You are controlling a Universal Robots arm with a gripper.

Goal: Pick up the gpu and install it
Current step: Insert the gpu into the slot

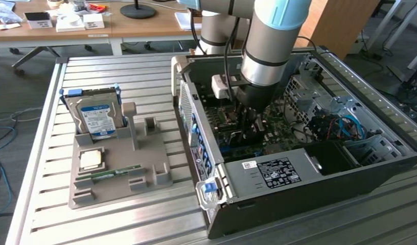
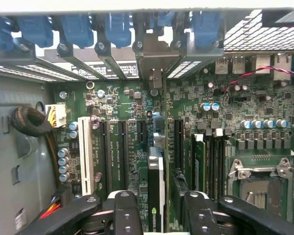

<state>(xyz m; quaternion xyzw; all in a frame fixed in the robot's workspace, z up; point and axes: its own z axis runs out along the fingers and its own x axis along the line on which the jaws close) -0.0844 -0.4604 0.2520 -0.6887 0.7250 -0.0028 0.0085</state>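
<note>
Black fingers [image 2: 122,215] of the gripper [image 2: 156,215] sit closest to the wrist camera, spread apart with visible gaps on either side of the gpu [image 2: 156,193], so the tool looks released rather than clamped on it. That card stands on edge between them, seated along a motherboard [image 2: 220,132] slot with its silver bracket [image 2: 156,61] reaching the rear openings of the computer case [image 1: 372,176]. Judging by this, pickup and insertion appear essentially done, though full seating cannot be confirmed; the arm [image 1: 273,41] reaches down into the case.
</note>
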